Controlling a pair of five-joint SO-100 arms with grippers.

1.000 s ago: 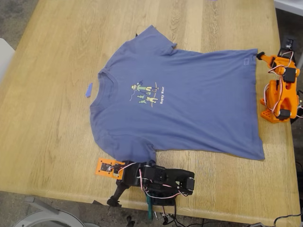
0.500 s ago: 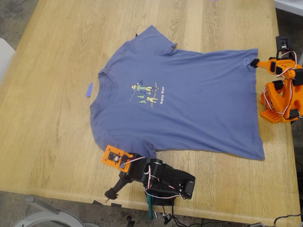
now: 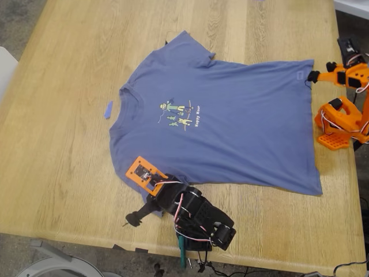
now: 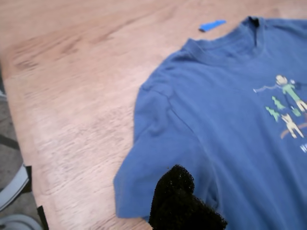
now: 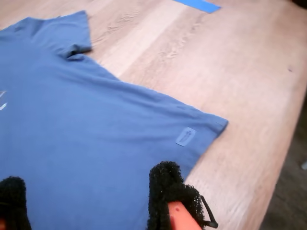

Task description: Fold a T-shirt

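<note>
Nearest in the exterior view, the first gripper (image 3: pixel 149 180) is hovering at the near sleeve of the T-shirt (image 3: pixel 230 127), which is lying flat, print up, on the table (image 3: pixel 69 115). Only one pad (image 4: pixel 175 191) is showing, so its opening cannot be told. Farther off, the second gripper (image 3: pixel 314 76) is holding its pads (image 5: pixel 168 189) spread over the hem corner, a gap the exterior view is not revealing. Each should be pinching only the cloth edge

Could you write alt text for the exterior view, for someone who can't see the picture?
A slate-blue T-shirt lies spread flat, print up, on a wooden table, unfolded. A black arm with a black-tipped gripper reaches over its sleeve at the view's bottom; an orange arm sits by the hem at the view's right. A small blue scrap lies beside the collar.
</note>
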